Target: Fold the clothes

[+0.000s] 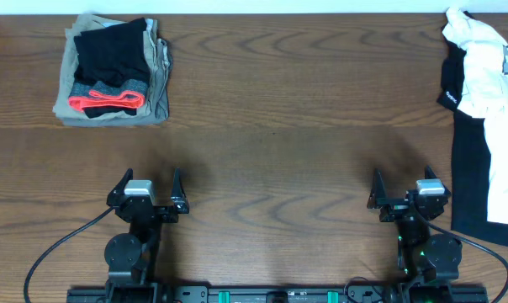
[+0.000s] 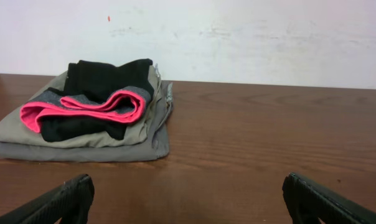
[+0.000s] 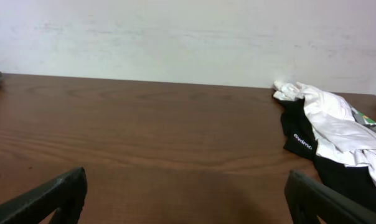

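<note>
One folded stack (image 1: 113,71) sits at the bench's (image 1: 279,109) far-left corner, but the white T-shirt (image 1: 489,76) and black shirt (image 1: 471,181) lie crumpled along the right edge, unfolded, both arms' jaws wide and empty by the front edge.

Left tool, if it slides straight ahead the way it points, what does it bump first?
Probably the folded pile of clothes, clipped at its right side; the left tool lines up only with that edge.

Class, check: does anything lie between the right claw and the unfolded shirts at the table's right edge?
Nothing visible does. Only bare table separates the right claw from the white T-shirt heaped on the black shirt; the folded stack sits far left.
</note>
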